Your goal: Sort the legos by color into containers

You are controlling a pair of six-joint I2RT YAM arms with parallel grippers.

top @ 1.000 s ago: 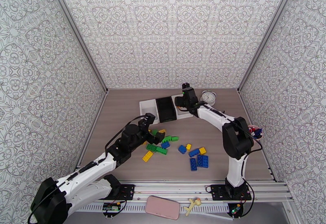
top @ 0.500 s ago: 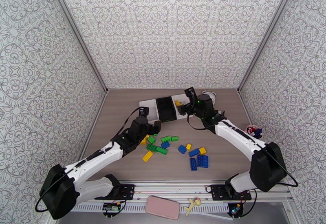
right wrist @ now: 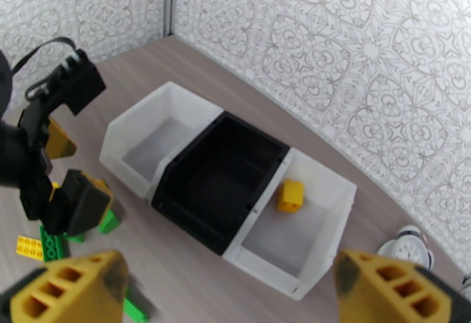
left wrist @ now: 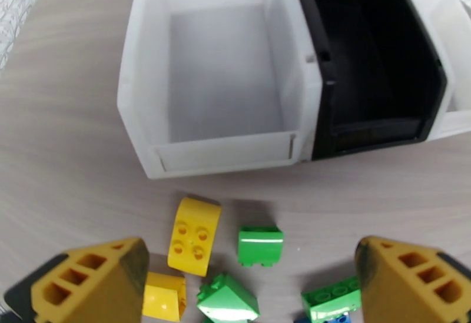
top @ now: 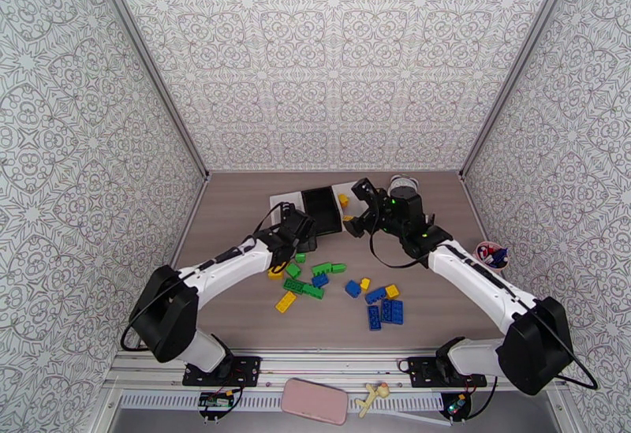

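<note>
Three open bins stand in a row on the wooden table (top: 229, 300): the black bin (top: 322, 207) in the middle, the left-hand white bin (left wrist: 141, 83) touching its left wall, and the right-hand white bin (right wrist: 329, 200) touching its right wall. One yellow brick (right wrist: 291, 195) lies inside the right-hand white bin, close to the wall it shares with the black bin.

Loose legos (top: 304, 288) lie scattered on the table on the near side of the black bin. Green and yellow pieces are nearest to it, and a cluster of blue bricks (top: 386, 310) lies farther off toward the near right.

The left gripper (top: 296, 225) hangs just in front of the left-hand white bin, by the black bin's near left corner. Its fingers (left wrist: 88, 283) are spread wide with nothing between them. Below it the wrist view shows a yellow square brick (left wrist: 194, 243) beside a small green brick (left wrist: 260, 246).

The right gripper (top: 359, 210) is raised above the table just right of the black bin. Its fingers (right wrist: 70, 289) are likewise wide apart and hold nothing.

An alarm clock (top: 402, 186) stands beyond the right-hand white bin, farther right of the black bin.
</note>
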